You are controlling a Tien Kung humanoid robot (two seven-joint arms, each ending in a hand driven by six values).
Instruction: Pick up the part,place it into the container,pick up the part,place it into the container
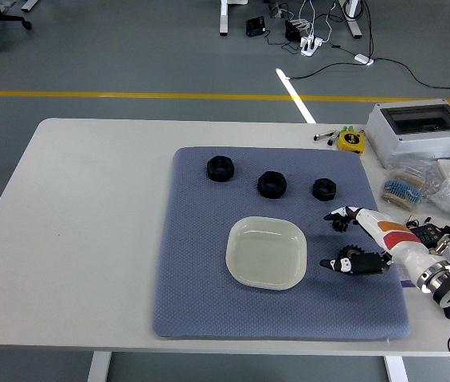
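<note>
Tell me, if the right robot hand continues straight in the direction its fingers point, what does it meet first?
Probably the container: the right robot hand points left across the blue mat, and the container's right rim lies nearest in that line. Hand height is unclear.

Mat [193, 263] on table [89, 223], right of centre. Three parts in row along mat's far edge: left part [220, 169], middle part [271, 184], right part [324, 189]. Container [265, 252] on mat, nearer. Right hand [360, 243] just right of container.

black parts [271, 184], pale container [266, 252] (blue mat [201, 263])
</note>
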